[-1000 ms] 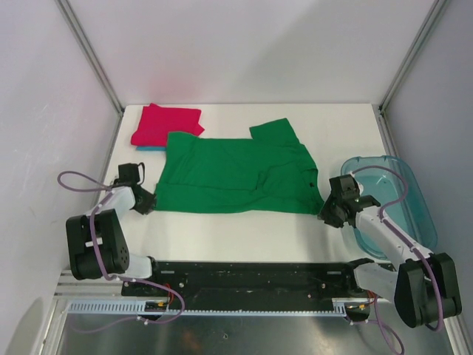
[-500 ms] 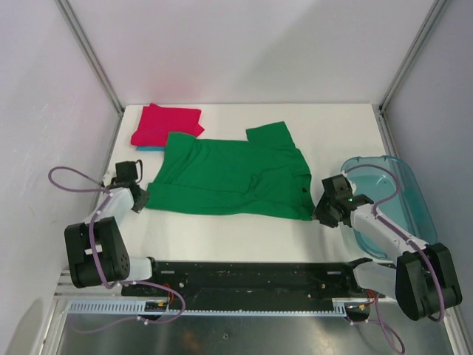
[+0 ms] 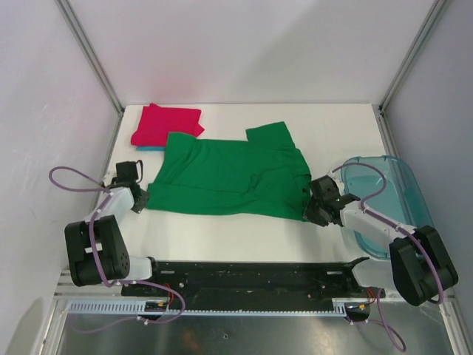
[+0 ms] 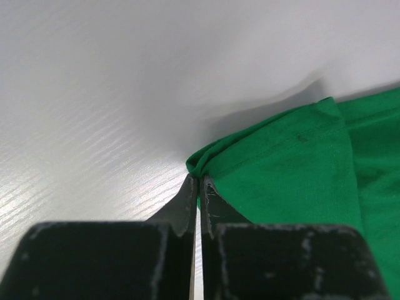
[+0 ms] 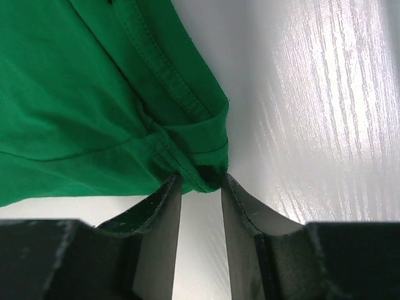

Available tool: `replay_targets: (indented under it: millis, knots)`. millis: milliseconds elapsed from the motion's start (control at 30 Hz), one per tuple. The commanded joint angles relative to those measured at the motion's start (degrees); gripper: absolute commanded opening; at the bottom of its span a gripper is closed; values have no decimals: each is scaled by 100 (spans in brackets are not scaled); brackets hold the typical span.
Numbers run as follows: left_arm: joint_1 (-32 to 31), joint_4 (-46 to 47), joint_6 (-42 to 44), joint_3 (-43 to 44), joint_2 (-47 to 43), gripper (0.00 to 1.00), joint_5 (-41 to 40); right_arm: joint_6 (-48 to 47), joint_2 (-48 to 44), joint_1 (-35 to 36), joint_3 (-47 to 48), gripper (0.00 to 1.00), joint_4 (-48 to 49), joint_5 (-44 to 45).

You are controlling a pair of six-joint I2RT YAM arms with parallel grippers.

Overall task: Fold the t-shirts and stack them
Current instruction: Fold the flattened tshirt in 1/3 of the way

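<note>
Hem of green t-shirt (image 4: 300,169) — left fingers (image 4: 178,215) clamped.

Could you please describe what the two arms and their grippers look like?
Both the left arm and right arm have white links between bulky black joint housings, each trailed by a looping purple cable. The left gripper and right gripper are black, with flat, tapering fingers scuffed at the edges.

On white table (image 3: 340,126): green cloth t-shirt (image 3: 229,177) spread centre. magenta-red folded cloth t-shirt (image 3: 166,124) behind it, far left, atop light blue t-shirt (image 3: 150,149). translucent blue-green plastic bin (image 3: 403,203) right, at table edge.
</note>
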Motion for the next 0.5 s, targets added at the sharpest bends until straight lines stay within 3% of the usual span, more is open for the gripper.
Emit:
replay_targets:
  millis: [0, 133, 333, 467]
  knots:
    - [65, -8, 131, 213, 20, 0, -150, 84, 169, 33, 10, 35, 240, 273]
    - [63, -18, 136, 207, 20, 0, -140, 14, 228, -4, 100, 27, 90, 460]
    - [59, -101, 166, 196, -68, 0, -209, -152, 172, -112, 440, 6, -590, 813]
    - [62, -268, 67, 105, -256, 0, -252, -358, -131, -446, 544, 2, -1024, 719]
